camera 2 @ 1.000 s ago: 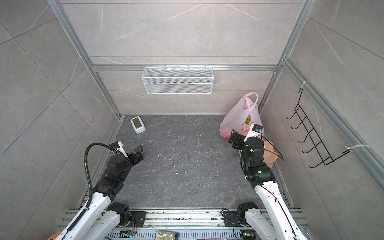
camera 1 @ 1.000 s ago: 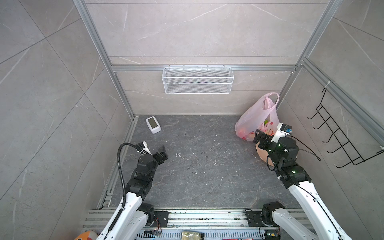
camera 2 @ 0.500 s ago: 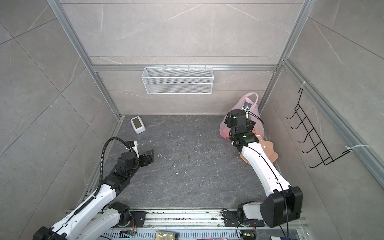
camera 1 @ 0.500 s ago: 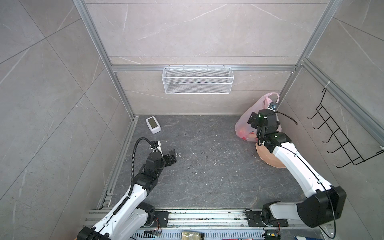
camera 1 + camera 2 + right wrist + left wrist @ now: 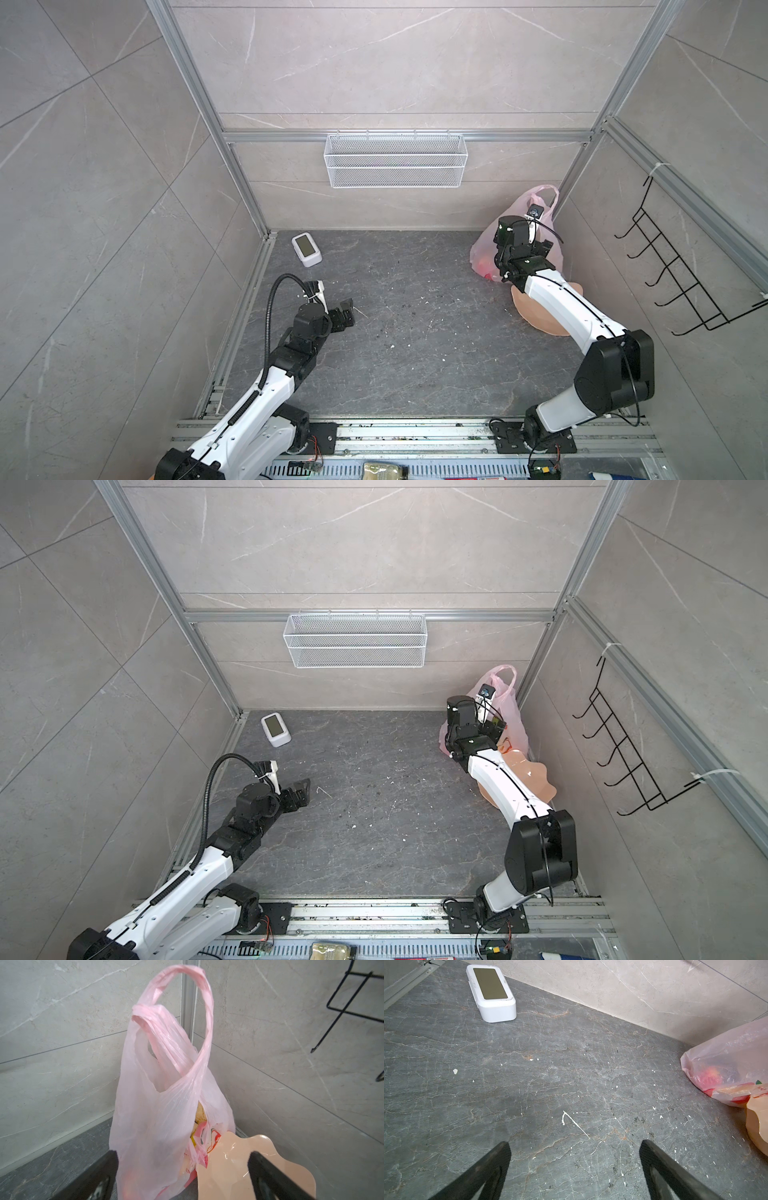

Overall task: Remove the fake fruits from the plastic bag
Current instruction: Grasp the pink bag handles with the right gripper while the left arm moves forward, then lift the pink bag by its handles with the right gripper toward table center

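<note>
Broadly, floor [image 5: 415, 353]: dark grey veined stone-look surface flecked with white, walled by pale tiles.
wire basket [image 5: 395, 166]: white mesh trough hung on the back wall at 12 o'clock, seen in both top views.
hook rack [image 5: 681, 274]: black wire, fixed to the side wall at 3 o'clock.
plastic bag [image 5: 482, 249]: thin translucent pink film with red printing, standing in the floor's 1 o'clock corner. In the right wrist view [image 5: 155, 1105] its two loop handles rise upright, one taller than the other.
plate [image 5: 536, 779]: peach, scalloped and glossy, at 2 o'clock, touching the bag's base and partly hidden under the right arm.
right gripper [image 5: 182, 1153]: jaws spread wide and gripping nothing. The bag's lower body and the plate's rim lie between the fingers. Whether either finger touches the film cannot be told.
left gripper [image 5: 348, 316]: jaws spread wide and empty, low over bare floor at 9 o'clock, pointing toward the back wall.
white box [image 5: 306, 249]: small rounded plastic case with an olive-grey top panel, at 11 o'clock, well apart from the bag.
fake fruits: inside the bag. A red piece [image 5: 712, 1074] shows through the film low down, and a beige piece [image 5: 200, 1113] peeks out at the mouth. The others are too blurred to tell.
</note>
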`<act>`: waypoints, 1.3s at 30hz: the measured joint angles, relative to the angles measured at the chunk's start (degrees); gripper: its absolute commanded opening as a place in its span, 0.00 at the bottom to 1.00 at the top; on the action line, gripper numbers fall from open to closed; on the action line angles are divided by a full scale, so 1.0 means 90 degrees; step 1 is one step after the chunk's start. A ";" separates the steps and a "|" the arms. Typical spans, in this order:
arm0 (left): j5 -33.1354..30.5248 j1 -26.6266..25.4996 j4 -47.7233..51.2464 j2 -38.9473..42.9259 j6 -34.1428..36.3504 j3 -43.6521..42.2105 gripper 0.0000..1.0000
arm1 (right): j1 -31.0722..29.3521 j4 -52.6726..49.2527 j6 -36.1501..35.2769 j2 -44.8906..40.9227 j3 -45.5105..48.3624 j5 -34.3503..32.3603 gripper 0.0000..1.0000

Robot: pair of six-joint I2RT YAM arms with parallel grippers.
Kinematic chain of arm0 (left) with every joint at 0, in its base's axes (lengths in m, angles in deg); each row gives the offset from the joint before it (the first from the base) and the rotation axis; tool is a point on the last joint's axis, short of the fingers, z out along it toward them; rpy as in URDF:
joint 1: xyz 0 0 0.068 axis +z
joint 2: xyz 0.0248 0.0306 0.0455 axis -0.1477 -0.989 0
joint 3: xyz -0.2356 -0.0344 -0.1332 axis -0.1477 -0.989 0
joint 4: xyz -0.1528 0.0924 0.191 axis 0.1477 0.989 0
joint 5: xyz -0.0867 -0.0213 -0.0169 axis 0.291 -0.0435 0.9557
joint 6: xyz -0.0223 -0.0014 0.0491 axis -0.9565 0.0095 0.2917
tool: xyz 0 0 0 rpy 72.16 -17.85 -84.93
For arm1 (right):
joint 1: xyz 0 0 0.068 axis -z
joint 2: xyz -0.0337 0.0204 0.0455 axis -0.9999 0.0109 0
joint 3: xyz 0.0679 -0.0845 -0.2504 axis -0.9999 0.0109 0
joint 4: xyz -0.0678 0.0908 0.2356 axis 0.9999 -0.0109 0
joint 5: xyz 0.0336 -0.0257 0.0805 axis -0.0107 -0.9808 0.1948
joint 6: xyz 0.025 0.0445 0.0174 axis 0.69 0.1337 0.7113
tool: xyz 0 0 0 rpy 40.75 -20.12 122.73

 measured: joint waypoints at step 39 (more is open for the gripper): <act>-0.0461 -0.0002 -0.0566 -0.0894 0.0155 -0.0175 1.00 | 0.1256 0.2229 -0.2089 0.2531 -0.1591 0.1494 0.18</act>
